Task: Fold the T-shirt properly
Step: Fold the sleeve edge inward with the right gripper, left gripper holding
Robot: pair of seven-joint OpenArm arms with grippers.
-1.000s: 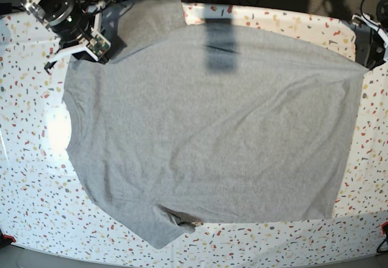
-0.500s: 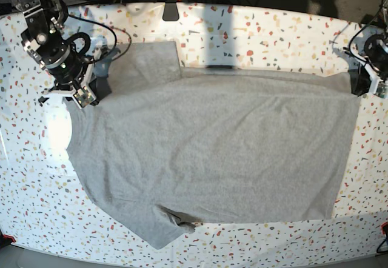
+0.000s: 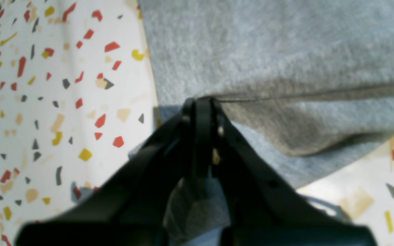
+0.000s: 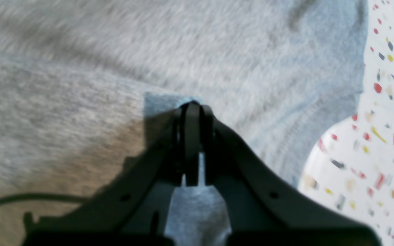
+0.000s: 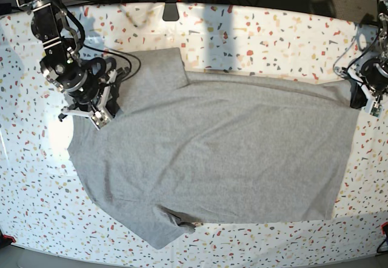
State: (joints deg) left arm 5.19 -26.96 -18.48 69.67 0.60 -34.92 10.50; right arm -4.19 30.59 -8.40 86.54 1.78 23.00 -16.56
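The T-shirt [image 5: 212,153] is soft, fuzzy grey cloth with tiny light and dark flecks. It lies plain side up on the surface [image 5: 273,31], its far side held up between the two arms, with its neck hole at the base view's left and its straight bottom edge at that view's right. One short sleeve [image 5: 160,68] is at the top, and the other sleeve [image 5: 163,225] at the bottom has a small curled fold. A few soft wrinkles run across the body. The surface is white and shiny, dotted with little red, yellow, tan and grey chips.

The right arm [image 5: 57,50] is black, with wires looping round it. It bends down to the shoulder of the shirt beside the neck hole. Its jaws [image 4: 192,106] are thin, black and pressed together on a pinch of the grey cloth.

The left arm [image 5: 379,56] reaches down at the top corner of the bottom edge. Its jaws [image 3: 200,102] are together too, nipping the edge of the cloth, which lifts into a small fold there.
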